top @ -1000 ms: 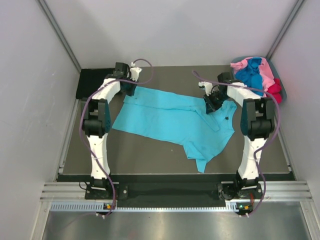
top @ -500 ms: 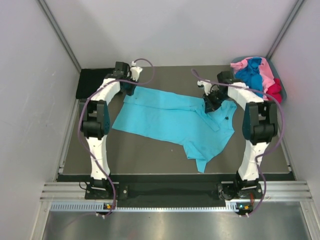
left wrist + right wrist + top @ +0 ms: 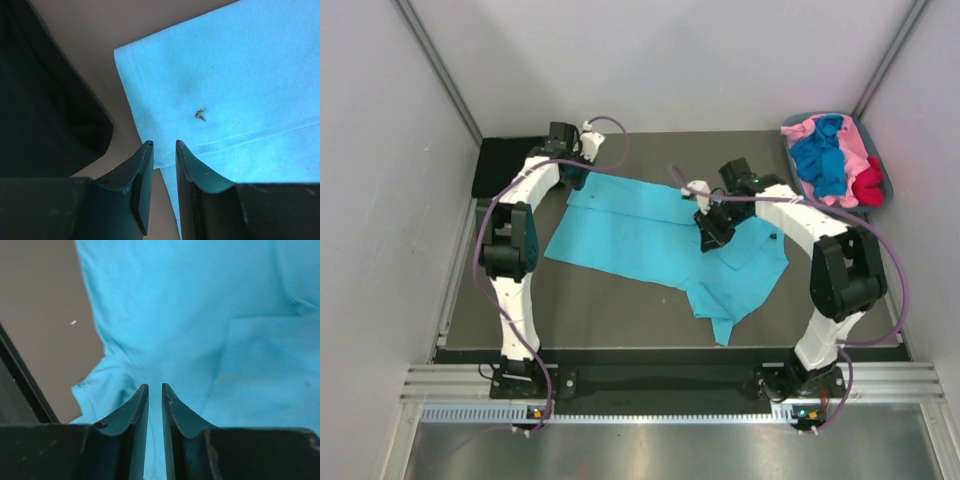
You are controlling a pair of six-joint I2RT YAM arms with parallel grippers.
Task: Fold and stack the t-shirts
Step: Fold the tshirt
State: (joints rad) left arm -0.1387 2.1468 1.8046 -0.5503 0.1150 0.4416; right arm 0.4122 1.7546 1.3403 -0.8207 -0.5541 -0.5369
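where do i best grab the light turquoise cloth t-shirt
Pinch the light turquoise cloth t-shirt at its free near-left hem corner, coming from above and outside the edge; it lies mostly flat, so only edges and corners offer a lip.

The top view is bright, evenly lit from overhead; the arms cast faint, soft shadows on the counter; in the left wrist view the turquoise t-shirt is crisp, its stitching legible; in the right wrist view it looks softer; in both wrist views the end effectors are dark and blurred nearest the lens.
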